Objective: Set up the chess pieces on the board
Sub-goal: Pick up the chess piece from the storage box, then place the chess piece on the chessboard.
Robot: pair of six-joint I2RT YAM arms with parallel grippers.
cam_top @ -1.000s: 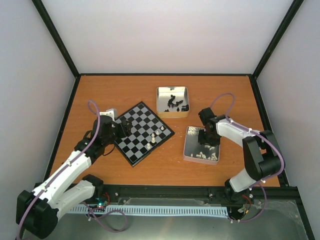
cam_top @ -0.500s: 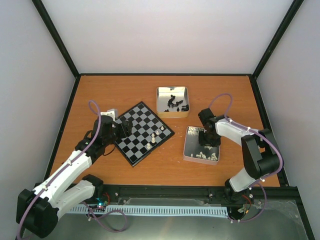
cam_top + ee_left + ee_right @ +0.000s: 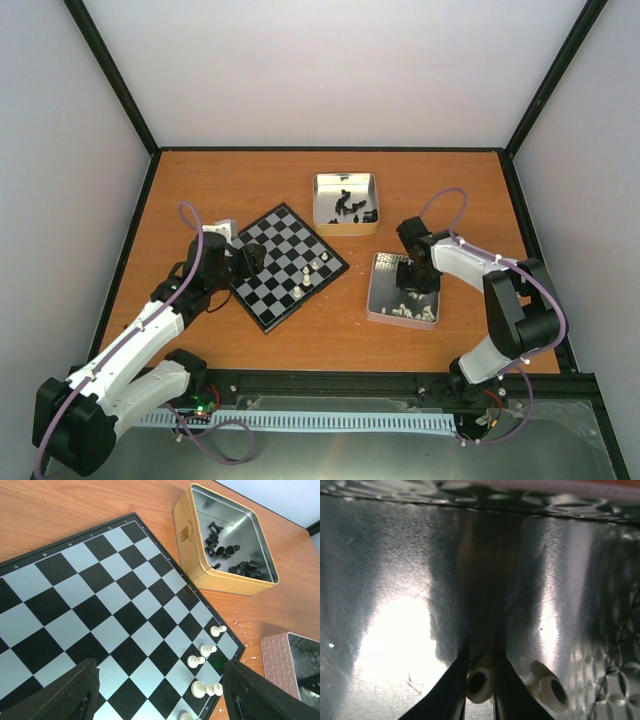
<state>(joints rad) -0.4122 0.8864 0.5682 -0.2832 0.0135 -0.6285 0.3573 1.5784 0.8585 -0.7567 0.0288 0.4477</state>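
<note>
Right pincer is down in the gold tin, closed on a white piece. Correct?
Not quite: the right pincer grips a white piece in the pink tin, not the gold tin; the top external view shows it.

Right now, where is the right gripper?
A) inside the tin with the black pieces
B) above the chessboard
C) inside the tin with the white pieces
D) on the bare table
C: the right gripper is down inside the tin that holds the white chessmen, closed on one white piece.
</note>
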